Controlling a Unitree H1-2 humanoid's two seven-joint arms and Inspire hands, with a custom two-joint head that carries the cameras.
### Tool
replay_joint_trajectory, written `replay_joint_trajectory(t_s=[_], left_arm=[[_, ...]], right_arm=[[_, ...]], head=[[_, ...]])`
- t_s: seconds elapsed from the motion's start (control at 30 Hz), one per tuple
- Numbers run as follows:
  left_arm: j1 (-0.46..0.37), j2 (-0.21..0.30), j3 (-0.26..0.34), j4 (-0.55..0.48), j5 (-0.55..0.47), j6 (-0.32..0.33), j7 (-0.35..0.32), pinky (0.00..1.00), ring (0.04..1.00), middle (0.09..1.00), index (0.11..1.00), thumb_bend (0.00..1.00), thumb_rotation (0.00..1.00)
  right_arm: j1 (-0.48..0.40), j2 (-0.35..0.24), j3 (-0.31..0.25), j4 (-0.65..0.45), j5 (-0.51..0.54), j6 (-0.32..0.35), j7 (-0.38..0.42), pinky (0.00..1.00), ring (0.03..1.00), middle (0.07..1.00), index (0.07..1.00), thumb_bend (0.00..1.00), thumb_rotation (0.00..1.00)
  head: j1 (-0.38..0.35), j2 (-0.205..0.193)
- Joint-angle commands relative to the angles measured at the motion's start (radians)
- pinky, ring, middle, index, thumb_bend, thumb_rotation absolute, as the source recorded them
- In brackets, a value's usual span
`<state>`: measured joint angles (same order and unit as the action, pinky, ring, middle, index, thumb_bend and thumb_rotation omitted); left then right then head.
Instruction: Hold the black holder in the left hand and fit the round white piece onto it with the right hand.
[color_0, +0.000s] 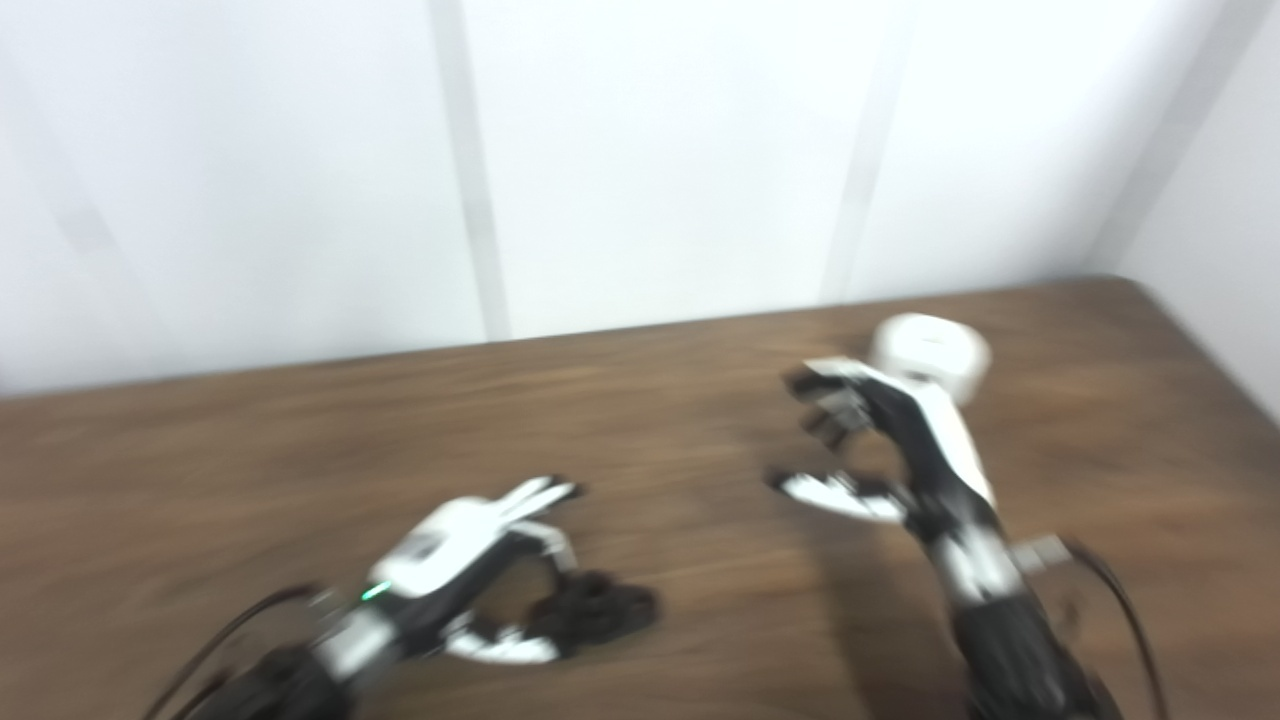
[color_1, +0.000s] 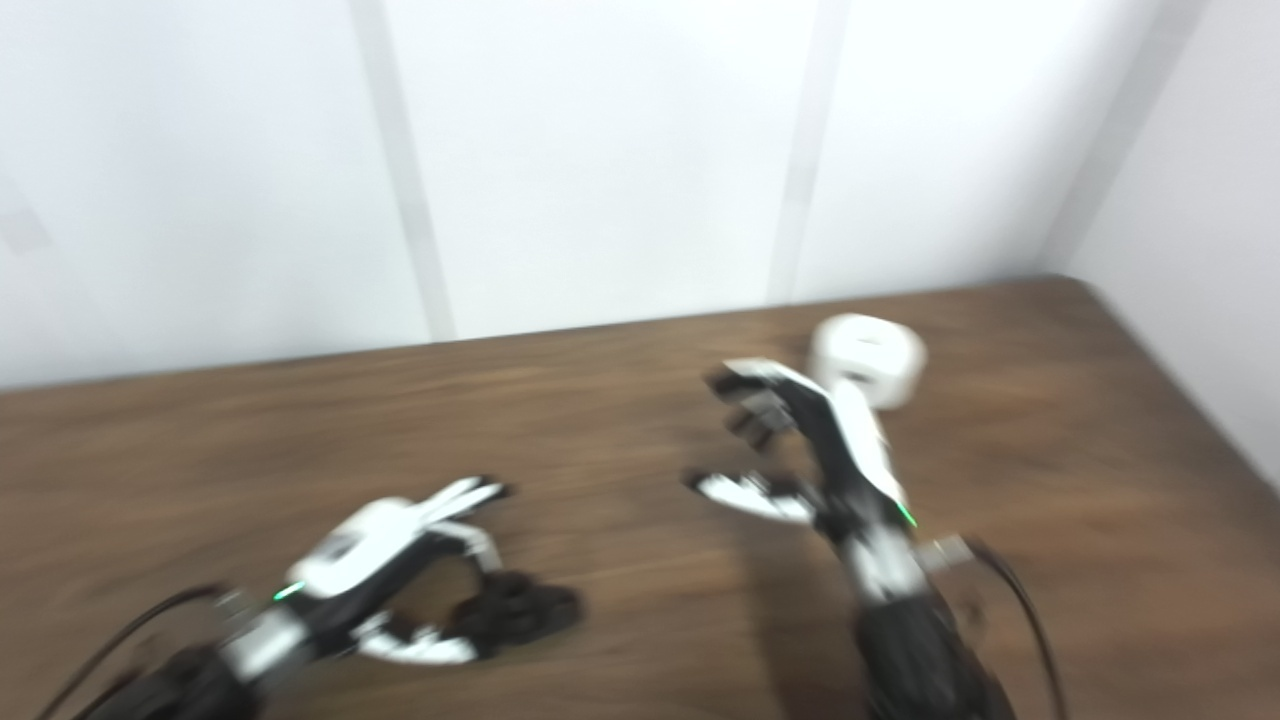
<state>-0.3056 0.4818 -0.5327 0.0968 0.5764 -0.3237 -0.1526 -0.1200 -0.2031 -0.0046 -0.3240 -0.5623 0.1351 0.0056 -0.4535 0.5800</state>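
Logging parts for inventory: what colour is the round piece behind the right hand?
White; the round piece shows best in the left eye view.

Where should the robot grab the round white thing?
Probably around its curved side wall, coming from above. The round white piece lies flat on the table, beyond the open right hand, so fingers and thumb could close across it. The blur hides finer detail.

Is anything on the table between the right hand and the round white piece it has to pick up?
Nothing visible. The round white piece sits on the brown wooden table just beyond the open right hand, with no object between them. The black holder lies far off by the left hand. Both views are blurred.
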Motion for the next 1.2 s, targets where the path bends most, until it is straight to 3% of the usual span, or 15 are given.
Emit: replay_joint_trajectory(t_s=[0.0, 0.03, 0.1, 0.2, 0.33, 0.47, 0.57, 0.67, 0.87, 1.0, 1.17], left_arm=[[0.045, 0.044, -0.044, 0.046, 0.08, -0.022, -0.076, 0.86, 0.982, 0.944, 0.49, 0.52, 0.05], [0.047, 0.048, -0.042, 0.047, 0.079, -0.027, -0.075, 0.85, 0.974, 0.935, 0.49, 0.52, 0.05], [0.049, 0.055, -0.036, 0.063, 0.078, -0.041, -0.067, 0.84, 0.966, 0.922, 0.489, 0.52, 0.05], [0.049, 0.059, -0.031, 0.096, 0.079, -0.066, -0.055, 0.85, 0.976, 0.929, 0.489, 0.52, 0.05], [0.043, 0.055, -0.033, 0.138, 0.071, -0.101, -0.05, 0.87, 0.995, 0.939, 0.489, 0.52, 0.05], [0.042, 0.048, -0.034, 0.17, 0.064, -0.133, -0.039, 0.87, 1.0, 0.941, 0.488, 0.52, 0.05], [0.043, 0.047, -0.042, 0.186, 0.063, -0.144, -0.014, 0.85, 1.0, 0.941, 0.488, 0.52, 0.05], [0.043, 0.048, -0.046, 0.191, 0.056, -0.144, -0.013, 0.84, 1.0, 0.949, 0.488, 0.52, 0.05], [0.047, 0.05, -0.051, 0.19, 0.044, -0.145, -0.002, 0.85, 1.0, 0.948, 0.487, 0.52, 0.06], [0.047, 0.053, -0.06, 0.196, 0.04, -0.146, 0.007, 0.86, 1.0, 0.948, 0.487, 0.52, 0.06], [0.053, 0.056, -0.062, 0.19, 0.047, -0.144, 0.007, 0.88, 1.0, 0.949, 0.487, 0.52, 0.06]], right_arm=[[-0.081, -0.056, 0.021, -0.055, -0.161, 0.094, 0.064, 0.47, 0.612, 0.715, 0.712, 0.59, 0.11], [-0.114, -0.092, 0.03, -0.065, -0.241, 0.139, 0.108, 0.5, 0.649, 0.736, 0.726, 0.61, 0.15], [-0.182, -0.153, 0.046, -0.07, -0.364, 0.204, 0.193, 0.58, 0.726, 0.783, 0.758, 0.65, 0.21], [-0.287, -0.24, 0.067, -0.051, -0.498, 0.265, 0.341, 0.6, 0.766, 0.824, 0.79, 0.71, 0.25], [-0.387, -0.312, 0.088, 0.009, -0.621, 0.306, 0.486, 0.6, 0.793, 0.867, 0.821, 0.79, 0.32], [-0.472, -0.367, 0.095, 0.087, -0.697, 0.324, 0.617, 0.7, 0.868, 0.933, 0.869, 0.9, 0.32], [-0.526, -0.398, 0.106, 0.15, -0.744, 0.322, 0.704, 0.8, 0.937, 0.985, 0.895, 0.94, 0.32], [-0.558, -0.419, 0.118, 0.206, -0.772, 0.313, 0.74, 0.84, 0.964, 0.999, 0.912, 0.97, 0.3], [-0.603, -0.443, 0.132, 0.3, -0.736, 0.311, 0.813, 0.92, 0.998, 1.0, 0.931, 1.0, 0.3], [-0.631, -0.449, 0.16, 0.35, -0.733, 0.316, 0.903, 0.94, 1.0, 1.0, 0.947, 1.0, 0.38], [-0.652, -0.452, 0.2, 0.411, -0.735, 0.319, 0.951, 0.91, 1.0, 1.0, 0.941, 1.0, 0.4]], head=[[-0.063, -0.025], [-0.063, -0.025], [-0.139, -0.064], [-0.186, -0.104], [-0.225, -0.145], [-0.244, -0.172], [-0.246, -0.175], [-0.245, -0.173], [-0.238, -0.17], [-0.235, -0.167], [-0.232, -0.163]])
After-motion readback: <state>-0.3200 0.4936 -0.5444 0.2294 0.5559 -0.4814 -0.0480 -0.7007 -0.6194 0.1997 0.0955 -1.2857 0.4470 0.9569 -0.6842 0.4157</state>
